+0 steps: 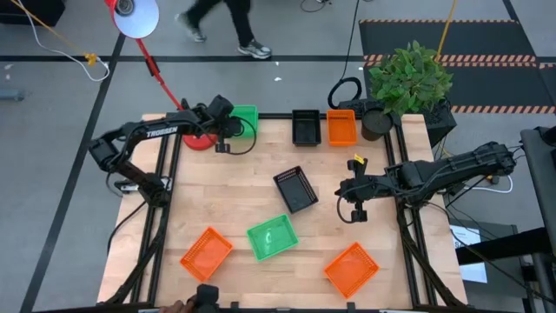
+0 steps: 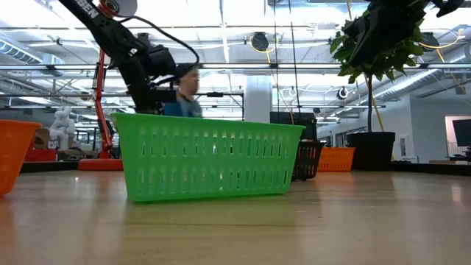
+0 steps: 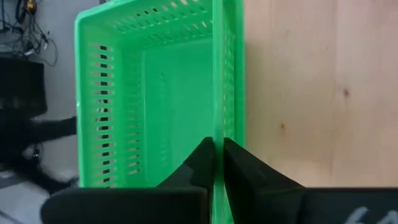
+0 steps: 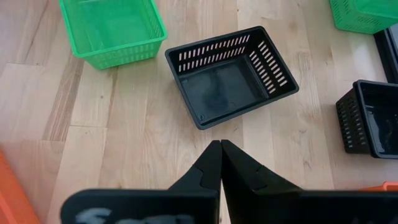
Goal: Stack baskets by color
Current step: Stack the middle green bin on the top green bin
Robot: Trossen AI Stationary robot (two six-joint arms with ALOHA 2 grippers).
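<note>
My left gripper (image 1: pixel 228 132) is at the table's far left corner, shut on a green basket (image 1: pixel 247 119). Along the far edge stand a black basket (image 1: pixel 305 127) and an orange basket (image 1: pixel 340 128). Another black basket (image 1: pixel 295 189) rests on its bottom mid-table, tilted askew. Near the front lie a green basket (image 1: pixel 272 237) and two orange baskets (image 1: pixel 206 252) (image 1: pixel 352 268). My right gripper (image 1: pixel 354 211) hangs shut with nothing in it above the wood, right of the middle black basket (image 4: pixel 231 76). My left gripper pinches the green basket's long wall (image 3: pixel 218 118), the one beside the bare tabletop, with one finger (image 3: pixel 202 163) inside the basket and the other finger (image 3: pixel 244 167) outside. The fingers slant down from the table's left. Whether the basket's bottom rests on the table I cannot tell.
A red lamp base (image 1: pixel 198 141) stands beside the left gripper. A dark plant pot (image 1: pixel 377 123) with a leafy plant (image 1: pixel 410 76) sits at the far right corner. A person (image 1: pixel 222 22) walks beyond the far edge. Bare wood (image 1: pixel 221 196) lies left of the middle.
</note>
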